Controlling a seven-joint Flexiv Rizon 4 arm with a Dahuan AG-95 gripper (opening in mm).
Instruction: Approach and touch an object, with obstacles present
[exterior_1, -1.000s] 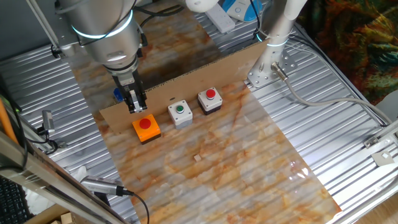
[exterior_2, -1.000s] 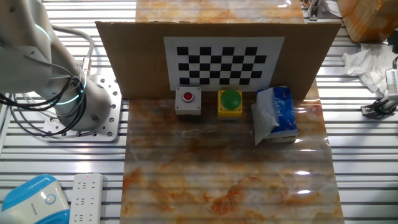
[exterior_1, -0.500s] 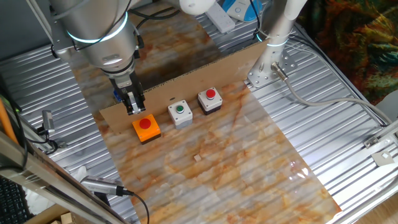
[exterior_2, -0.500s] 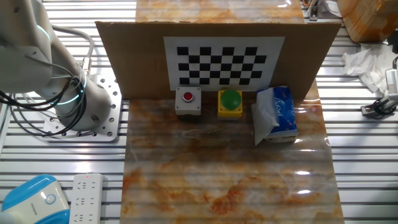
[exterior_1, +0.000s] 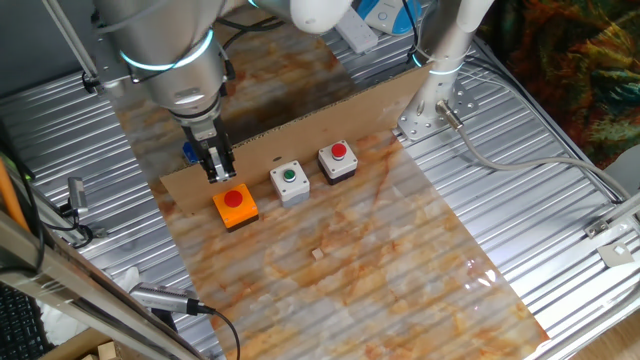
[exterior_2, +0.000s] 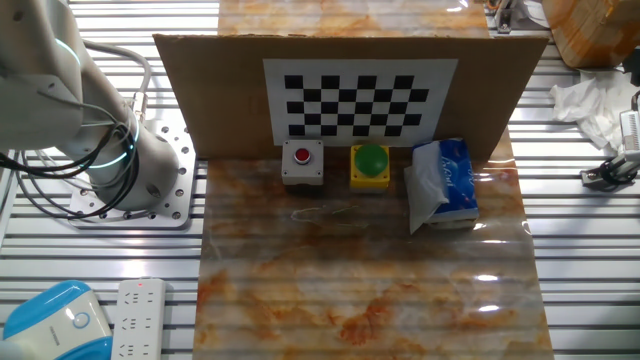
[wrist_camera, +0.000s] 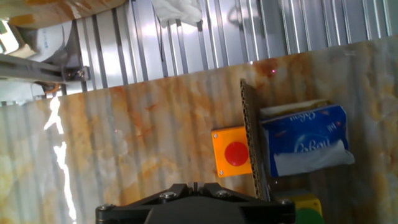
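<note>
Spanning the marbled table (exterior_1: 400, 260), upright on its long edge: a cardboard strip (exterior_1: 330, 112), dividing the surface into two sides. Visible in one fixed view only as a thin brown wall; seen face-on in the other fixed view (exterior_2: 200, 90), with a checkerboard sheet (exterior_2: 358, 97) stuck to it.

On one side of the strip, in a row just beside it: an orange button box (exterior_1: 235, 206) with a red button, a grey button box (exterior_1: 290, 181) with a green button, and a dark-based grey button box (exterior_1: 338, 161) with a red button. All three hidden by the strip in the other fixed view.

On the opposite side, also close against the strip: a grey box with a red button (exterior_2: 302, 162), a yellow box with a green button (exterior_2: 370, 164), and a blue tissue pack (exterior_2: 445, 183). Only a corner of blue peeking out behind the arm in the first fixed view.

From the hand view: strip edge-on (wrist_camera: 252, 143), orange box (wrist_camera: 231, 152) touching one face, tissue pack (wrist_camera: 305, 140) just beside the other.

Gripper (exterior_1: 218, 172) hanging above the strip, near the orange box; fingertips apparently pressed close together, though small and dark here, so hard to be sure. Nothing held.

Off the table: a white power strip (exterior_2: 135, 315).
</note>
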